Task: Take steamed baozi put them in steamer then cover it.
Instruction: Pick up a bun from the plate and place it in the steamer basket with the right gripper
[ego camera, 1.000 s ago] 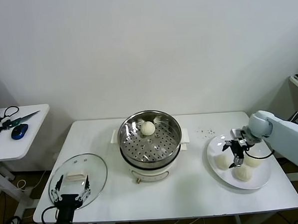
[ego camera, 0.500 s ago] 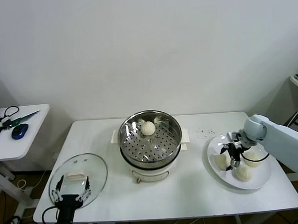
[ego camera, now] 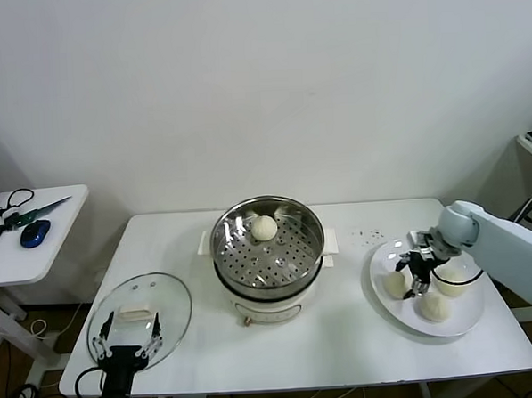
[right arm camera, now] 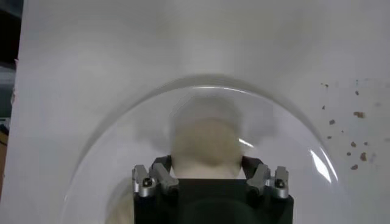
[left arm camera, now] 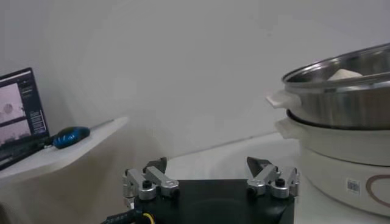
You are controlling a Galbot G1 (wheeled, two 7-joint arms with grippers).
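The steel steamer [ego camera: 268, 243] stands on its white pot base mid-table with one cream baozi [ego camera: 264, 227] inside at the back. Three baozi lie on the white plate [ego camera: 469, 324] at the right: left [ego camera: 395, 285], right [ego camera: 451, 283] and front [ego camera: 433, 308]. My right gripper [ego camera: 414, 268] hangs low over the plate at the left bun. In the right wrist view its open fingers [right arm camera: 163, 167] straddle that bun [right arm camera: 206, 143]. The glass cover [ego camera: 140, 314] lies flat at the front left. My left gripper [ego camera: 124, 343] is parked open at the cover's near edge.
A side table [ego camera: 37, 255] at the far left holds a blue mouse [ego camera: 35, 232] and scissors. Dark crumbs [ego camera: 368, 236] dot the table between steamer and plate. In the left wrist view the steamer [left arm camera: 341, 100] rises close by on one side.
My right gripper has shifted slightly over the plate and settled around the left bun. The left arm, the cover and the steamer have not moved.
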